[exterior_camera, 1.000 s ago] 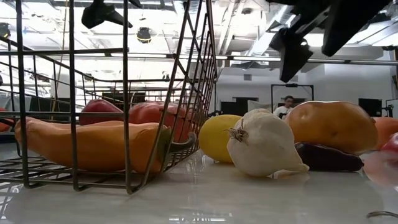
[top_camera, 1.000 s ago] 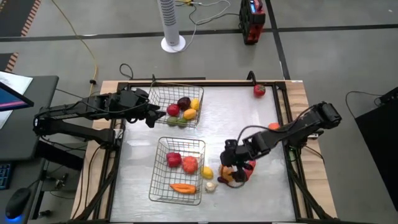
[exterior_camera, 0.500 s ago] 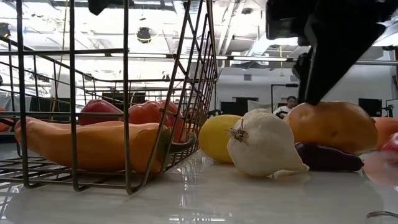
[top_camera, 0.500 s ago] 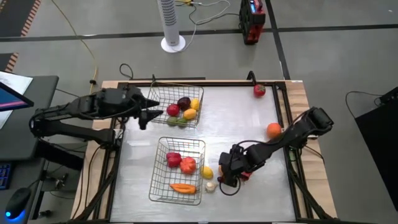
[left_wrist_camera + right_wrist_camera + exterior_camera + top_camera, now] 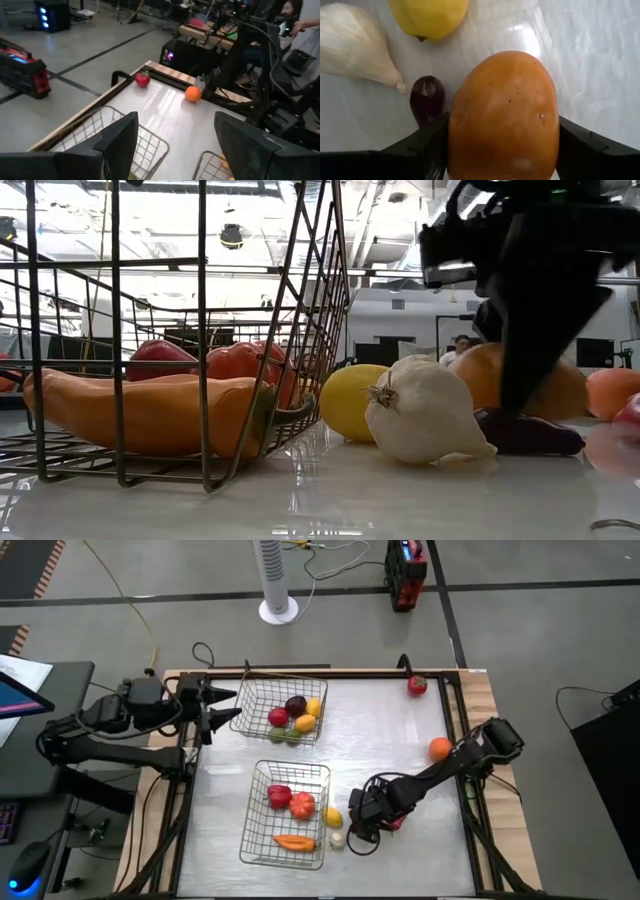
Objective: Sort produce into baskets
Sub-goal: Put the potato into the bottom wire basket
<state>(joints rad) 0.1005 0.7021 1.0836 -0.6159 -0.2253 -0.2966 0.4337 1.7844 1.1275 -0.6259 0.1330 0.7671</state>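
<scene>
Right gripper (image 5: 368,820): lowered at the table's (image 5: 400,740) near edge, beside the near basket (image 5: 289,812), fingers (image 5: 420,150) flanking an orange-brown fruit (image 5: 502,117), contact not confirmable. Garlic (image 5: 425,412), lemon (image 5: 352,402) and a dark piece (image 5: 426,97) lay adjacent. Left gripper (image 5: 222,710): spread, unloaded, at the far basket's (image 5: 285,708) left rim.

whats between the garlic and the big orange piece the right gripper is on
A small dark purple piece lies between the garlic and the orange-brown piece that sits between the right gripper's fingers; the right wrist view shows it best.
</scene>
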